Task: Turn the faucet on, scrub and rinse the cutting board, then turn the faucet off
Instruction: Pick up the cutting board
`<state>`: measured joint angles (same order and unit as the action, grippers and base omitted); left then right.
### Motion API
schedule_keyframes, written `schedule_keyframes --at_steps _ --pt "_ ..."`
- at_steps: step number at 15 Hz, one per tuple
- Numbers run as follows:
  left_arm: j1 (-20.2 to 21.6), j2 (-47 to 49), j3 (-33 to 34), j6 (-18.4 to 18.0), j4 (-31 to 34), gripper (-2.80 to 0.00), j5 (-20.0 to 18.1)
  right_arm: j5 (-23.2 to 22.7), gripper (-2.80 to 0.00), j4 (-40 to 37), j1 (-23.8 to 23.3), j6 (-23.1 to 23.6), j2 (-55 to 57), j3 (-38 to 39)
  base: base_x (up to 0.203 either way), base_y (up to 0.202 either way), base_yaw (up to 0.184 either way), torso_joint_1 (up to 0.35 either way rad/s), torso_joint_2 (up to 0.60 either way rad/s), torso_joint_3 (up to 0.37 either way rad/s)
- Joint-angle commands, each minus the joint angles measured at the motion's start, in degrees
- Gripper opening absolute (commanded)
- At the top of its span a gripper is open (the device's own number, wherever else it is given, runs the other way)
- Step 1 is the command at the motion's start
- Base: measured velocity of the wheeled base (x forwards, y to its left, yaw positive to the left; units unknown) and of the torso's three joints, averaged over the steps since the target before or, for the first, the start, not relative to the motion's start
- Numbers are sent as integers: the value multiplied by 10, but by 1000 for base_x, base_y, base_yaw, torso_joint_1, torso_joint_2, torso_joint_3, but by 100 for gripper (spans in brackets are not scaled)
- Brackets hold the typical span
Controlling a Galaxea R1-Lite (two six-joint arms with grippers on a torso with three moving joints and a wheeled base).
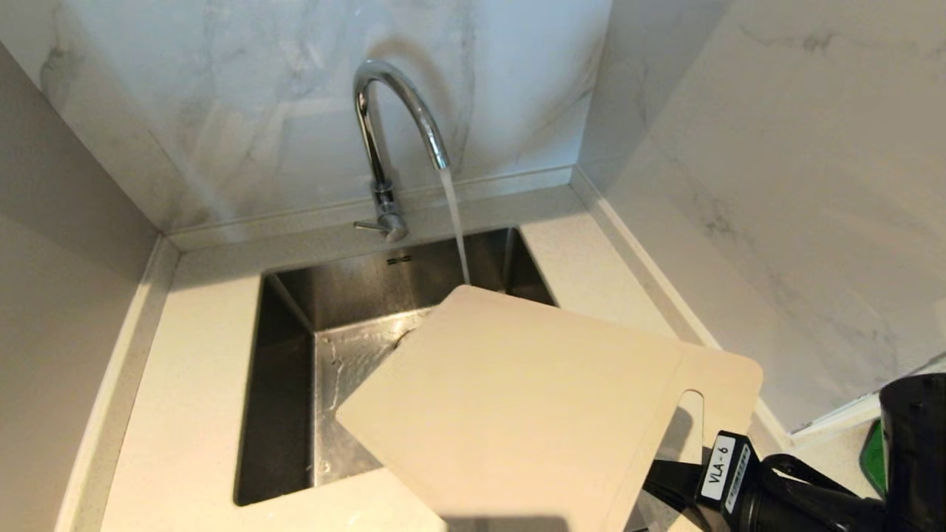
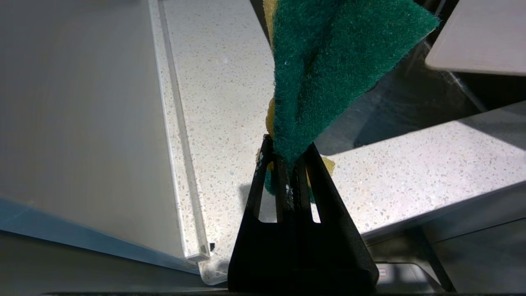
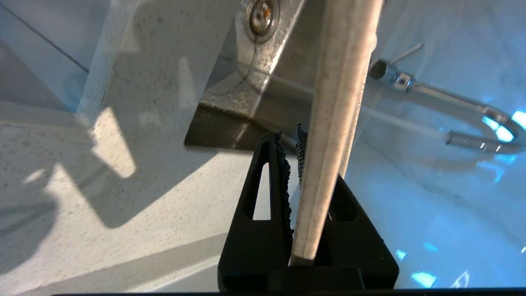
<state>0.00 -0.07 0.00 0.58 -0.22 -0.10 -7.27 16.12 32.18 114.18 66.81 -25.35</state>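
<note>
Altogether one faucet, one cutting board.

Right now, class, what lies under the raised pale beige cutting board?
Under the pale beige cutting board lies the steel sink, wet floor partly showing. The board covers its right part; the drain shows only from the right wrist.

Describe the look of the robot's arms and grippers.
Both grippers are matte black. The left gripper has tapered fingers with triangular cut-outs. The right gripper has the same build, with ridged, serrated pads. In the head view, the right arm is black and bears a white label reading VLA-6.
</note>
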Motion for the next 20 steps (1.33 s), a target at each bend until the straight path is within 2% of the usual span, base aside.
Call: schedule_keyframes --at_steps 1,5,8,11,14,18,20 --pt "0 1 1 0 0 -280 0 -14 -280 2 -2 19 25 -10 0 0 0 0 0 0" --pt "0 1 1 0 0 -280 0 -18 -280 2 -6 39 36 -30 0 0 0 0 0 0" --pt "0 1 1 0 0 -280 0 -37 -280 2 -29 70 46 -47 0 0 0 0 0 0" --pt "0 1 1 0 0 -280 0 -66 -280 1 -50 95 57 -59 0 0 0 0 0 0" --pt "0 1 1 0 0 -280 0 -118 -280 -2 -63 119 69 -71 0 0 0 0 0 0" --pt "0 1 1 0 0 -280 0 -150 -280 -6 -63 149 93 -76 0 0 0 0 0 0" --pt "0 1 1 0 0 -280 0 -152 -280 -15 -63 157 96 -82 0 0 0 0 0 0"
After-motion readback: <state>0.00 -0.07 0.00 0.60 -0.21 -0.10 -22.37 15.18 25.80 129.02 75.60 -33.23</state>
